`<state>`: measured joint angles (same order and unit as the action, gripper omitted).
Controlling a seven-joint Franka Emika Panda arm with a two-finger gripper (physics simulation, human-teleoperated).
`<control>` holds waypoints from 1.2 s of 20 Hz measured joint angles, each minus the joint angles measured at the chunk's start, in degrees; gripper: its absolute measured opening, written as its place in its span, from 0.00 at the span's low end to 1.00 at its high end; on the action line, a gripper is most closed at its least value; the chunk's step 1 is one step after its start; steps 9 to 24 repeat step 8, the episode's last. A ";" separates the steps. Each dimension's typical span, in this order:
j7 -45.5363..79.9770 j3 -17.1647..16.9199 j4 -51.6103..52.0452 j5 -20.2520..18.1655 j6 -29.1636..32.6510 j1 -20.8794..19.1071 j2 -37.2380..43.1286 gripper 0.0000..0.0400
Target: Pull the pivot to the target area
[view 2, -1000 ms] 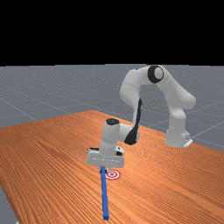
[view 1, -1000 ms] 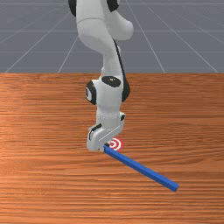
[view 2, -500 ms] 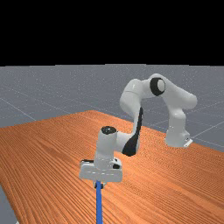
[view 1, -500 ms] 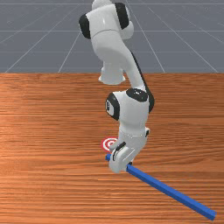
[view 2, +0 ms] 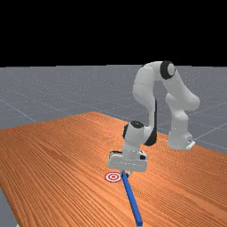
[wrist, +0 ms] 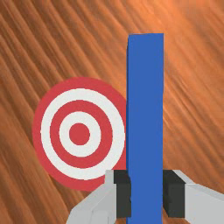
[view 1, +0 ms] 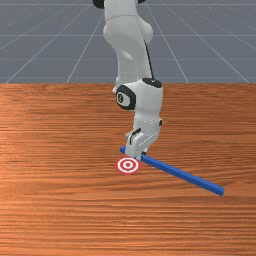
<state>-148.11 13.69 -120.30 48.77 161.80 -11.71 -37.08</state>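
Just behind the target, on the arm's side, my gripper (view 1: 139,157) grips a long blue bar (view 1: 182,174). The bar slants from a short end beyond the hand toward the front view's right and nearer the camera. In the far view the gripper (view 2: 125,174) is at the bar's (view 2: 132,199) upper end, right of the target (view 2: 113,177). In the wrist view both dark pads of the gripper (wrist: 147,199) press the bar's (wrist: 146,109) sides. The round red-and-white target (view 1: 128,165) lies beside the bar; the wrist view shows the bar's edge along the target's (wrist: 79,134) rim.
Wood table surface (view 1: 60,200) surrounds the target and bar. The arm's base (view 2: 179,135) stands at the far view's right. The bar's long end reaches out toward the front view's right.
Over the last half second my hand and the bar have moved back toward the arm's base, rightward in the far view. The bar has turned slightly. Before that, they had moved nearer the front camera.
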 joint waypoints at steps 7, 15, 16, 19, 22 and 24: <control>-5.49 -3.07 -0.93 1.49 5.19 -7.58 0.13 0.24; -6.26 -2.85 -0.88 1.21 5.05 -8.30 0.08 0.24; -6.26 -2.85 -0.88 1.21 5.05 -8.30 0.08 0.24; -6.26 -2.85 -0.88 1.21 5.05 -8.30 0.08 0.24; -6.26 -2.85 -0.88 1.21 5.05 -8.30 0.08 0.24; -6.26 -2.85 -0.88 1.21 5.05 -8.30 0.08 0.24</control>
